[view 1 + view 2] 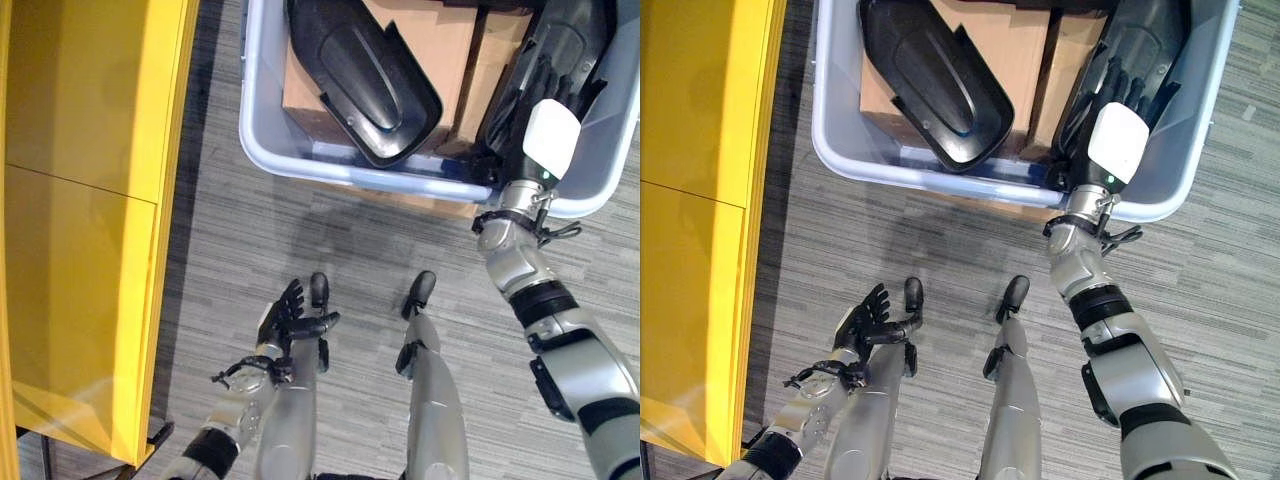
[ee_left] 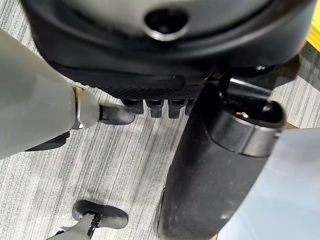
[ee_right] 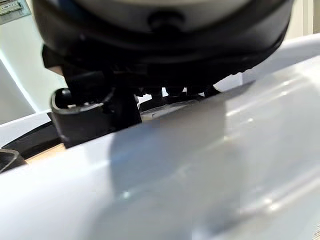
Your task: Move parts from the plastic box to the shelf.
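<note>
Grey striped carpet runs under everything we see, with the yellow shelf (image 1: 90,230) standing off beyond our left hand (image 1: 290,320) and the plastic box (image 1: 262,140) ahead of both hands.

Our right hand (image 1: 1110,110) reaches over the box's near rim and lies among the dark parts at that end. Its fingers look fairly straight along a black part (image 1: 560,40), but the rim and the part hide how they close, so we cannot tell whether it grips anything. We judge it is placed there to take hold of that piece.

Further from the right hand, across the box, a second black part (image 1: 930,80) leans over brown cartons (image 1: 1005,50). Both parts are in the box, so nothing has reached the shelf yet.

Our left hand hangs low, well apart from the box, fingers loosely spread and holding nothing. It seems kept clear so the right arm can work alone.
</note>
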Controlling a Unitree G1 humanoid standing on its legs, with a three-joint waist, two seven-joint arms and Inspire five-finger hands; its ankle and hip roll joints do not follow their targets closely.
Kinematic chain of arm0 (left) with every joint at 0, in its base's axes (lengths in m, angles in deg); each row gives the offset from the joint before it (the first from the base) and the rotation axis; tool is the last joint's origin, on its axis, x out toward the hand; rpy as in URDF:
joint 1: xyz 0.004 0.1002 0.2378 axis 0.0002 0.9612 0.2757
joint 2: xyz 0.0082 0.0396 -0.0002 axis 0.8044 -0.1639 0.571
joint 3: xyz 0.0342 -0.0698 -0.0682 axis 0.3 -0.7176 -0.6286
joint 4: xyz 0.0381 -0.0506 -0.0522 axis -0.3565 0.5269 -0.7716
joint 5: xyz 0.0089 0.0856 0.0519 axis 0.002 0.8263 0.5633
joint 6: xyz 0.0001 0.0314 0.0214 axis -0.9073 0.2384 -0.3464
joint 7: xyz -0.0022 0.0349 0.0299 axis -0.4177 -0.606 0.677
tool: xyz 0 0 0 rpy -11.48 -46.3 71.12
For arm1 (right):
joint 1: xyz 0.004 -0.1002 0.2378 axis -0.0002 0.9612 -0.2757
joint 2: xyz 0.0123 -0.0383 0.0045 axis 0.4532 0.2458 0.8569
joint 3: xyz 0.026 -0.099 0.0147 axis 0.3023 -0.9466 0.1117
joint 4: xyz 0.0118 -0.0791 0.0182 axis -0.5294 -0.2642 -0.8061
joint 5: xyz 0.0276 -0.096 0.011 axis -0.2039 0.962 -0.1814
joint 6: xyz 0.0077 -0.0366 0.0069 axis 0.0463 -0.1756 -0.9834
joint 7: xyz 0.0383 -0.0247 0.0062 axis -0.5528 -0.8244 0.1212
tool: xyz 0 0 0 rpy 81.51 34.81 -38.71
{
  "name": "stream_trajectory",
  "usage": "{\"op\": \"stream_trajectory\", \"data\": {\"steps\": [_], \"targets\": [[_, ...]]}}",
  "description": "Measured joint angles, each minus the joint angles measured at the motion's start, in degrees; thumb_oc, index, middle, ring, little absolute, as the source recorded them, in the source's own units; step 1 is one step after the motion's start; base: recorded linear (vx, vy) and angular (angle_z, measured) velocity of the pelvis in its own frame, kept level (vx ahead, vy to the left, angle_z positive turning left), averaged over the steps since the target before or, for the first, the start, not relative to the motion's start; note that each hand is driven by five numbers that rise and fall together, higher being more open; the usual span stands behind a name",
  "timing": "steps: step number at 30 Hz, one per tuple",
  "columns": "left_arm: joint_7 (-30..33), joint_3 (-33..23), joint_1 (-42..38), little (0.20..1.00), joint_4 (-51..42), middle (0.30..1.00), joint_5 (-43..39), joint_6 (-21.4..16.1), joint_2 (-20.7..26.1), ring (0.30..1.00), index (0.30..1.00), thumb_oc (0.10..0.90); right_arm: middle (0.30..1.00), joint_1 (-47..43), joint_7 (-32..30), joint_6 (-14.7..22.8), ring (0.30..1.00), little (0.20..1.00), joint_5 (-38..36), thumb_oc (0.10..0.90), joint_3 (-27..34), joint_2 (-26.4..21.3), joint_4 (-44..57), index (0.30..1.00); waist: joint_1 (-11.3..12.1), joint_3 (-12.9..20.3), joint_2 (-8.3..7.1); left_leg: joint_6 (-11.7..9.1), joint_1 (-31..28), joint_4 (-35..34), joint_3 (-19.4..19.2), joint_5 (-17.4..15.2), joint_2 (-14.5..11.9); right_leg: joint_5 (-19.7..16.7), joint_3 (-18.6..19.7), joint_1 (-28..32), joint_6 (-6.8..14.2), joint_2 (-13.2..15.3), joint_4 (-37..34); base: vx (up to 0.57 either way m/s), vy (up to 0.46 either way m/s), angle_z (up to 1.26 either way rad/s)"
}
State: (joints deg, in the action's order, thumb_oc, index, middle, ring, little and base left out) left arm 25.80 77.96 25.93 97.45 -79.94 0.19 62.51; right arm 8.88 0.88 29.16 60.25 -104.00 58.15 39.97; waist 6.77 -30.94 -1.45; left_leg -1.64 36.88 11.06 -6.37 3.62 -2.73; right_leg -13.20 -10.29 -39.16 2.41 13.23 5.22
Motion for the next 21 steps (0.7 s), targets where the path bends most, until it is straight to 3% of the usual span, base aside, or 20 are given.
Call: {"op": "stream_trajectory", "data": {"steps": [8, 9, 10, 11, 15, 21], "targets": [[0.01, 1.05, -0.05, 1.0, -0.01, 1.0, -0.01, -0.05, 0.05, 1.0, 1.0, 0.9, 1.0, -1.69, -1.65, -1.72, 1.0, 1.0, -0.03, 0.9, 1.05, 0.83, -5.26, 1.0, 0.36, 0.03, 0.06, 0.25, 0.04, 0.04, 0.27, 0.19, 0.3, 0.14, -0.17, -0.04, 0.06, 0.39, 0.48, 0.0, 0.0, 0.02], [0.01, 1.11, -0.05, 1.0, -0.01, 1.0, -0.02, -0.05, 0.05, 1.0, 1.0, 0.9, 0.956, -2.33, -1.58, -2.06, 0.956, 0.956, 0.02, 0.869, 0.63, 0.82, -6.44, 0.956, 0.35, 0.04, 0.06, 0.28, 0.06, 0.04, 0.29, 0.22, 0.37, 0.16, -0.18, -0.09, 0.07, 0.47, 0.61, 0.0, -0.002, 0.04], [0.01, 1.11, -0.05, 1.0, -0.01, 1.0, -0.03, -0.05, 0.04, 1.0, 1.0, 0.9, 0.473, -2.85, -1.18, -2.42, 0.473, 0.473, 0.12, 0.524, 0.39, 0.87, -7.34, 0.473, 0.37, 0.04, 0.07, 0.34, 0.11, 0.04, 0.32, 0.26, 0.46, 0.2, -0.18, -0.2, 0.09, 0.59, 0.77, -0.01, -0.004, 0.03], [0.01, 1.12, -0.06, 1.0, -0.01, 1.0, -0.03, -0.06, 0.05, 1.0, 1.0, 0.9, 0.3, -3.17, -0.54, -2.75, 0.3, 0.3, 0.87, 0.4, 0.27, 0.96, -7.93, 0.3, 0.35, 0.04, 0.07, 0.37, 0.13, 0.04, 0.36, 0.28, 0.55, 0.21, -0.18, -0.22, 0.09, 0.65, 0.8, -0.01, -0.006, 0.04], [-0.01, 1.06, -0.24, 1.0, -0.11, 1.0, -0.06, -0.08, 0.12, 1.0, 1.0, 0.9, 0.3, -6.83, 3.18, -3.02, 0.3, 0.3, 2.02, 0.4, -0.69, 1.21, -14.22, 0.3, 0.21, 0.08, 0.05, 0.51, 0.24, 0.1, 0.45, 0.36, 0.87, 0.25, -0.25, -0.26, 0.1, 1.0, 0.99, 0.0, -0.007, 0.04], [-0.02, 1.04, -0.25, 1.0, -0.57, 1.0, -0.06, -0.05, 0.55, 1.0, 1.0, 0.9, 0.3, -8.71, 1.27, -3.0, 0.3, 0.3, 2.08, 0.4, -2.1, 0.61, -16.36, 0.3, 0.0, 0.15, 0.03, 0.71, 0.71, 0.95, 0.52, 0.22, 0.92, 0.29, -0.3, -0.26, 0.04, 1.09, 1.02, 0.0, 0.0, 0.0]]}}
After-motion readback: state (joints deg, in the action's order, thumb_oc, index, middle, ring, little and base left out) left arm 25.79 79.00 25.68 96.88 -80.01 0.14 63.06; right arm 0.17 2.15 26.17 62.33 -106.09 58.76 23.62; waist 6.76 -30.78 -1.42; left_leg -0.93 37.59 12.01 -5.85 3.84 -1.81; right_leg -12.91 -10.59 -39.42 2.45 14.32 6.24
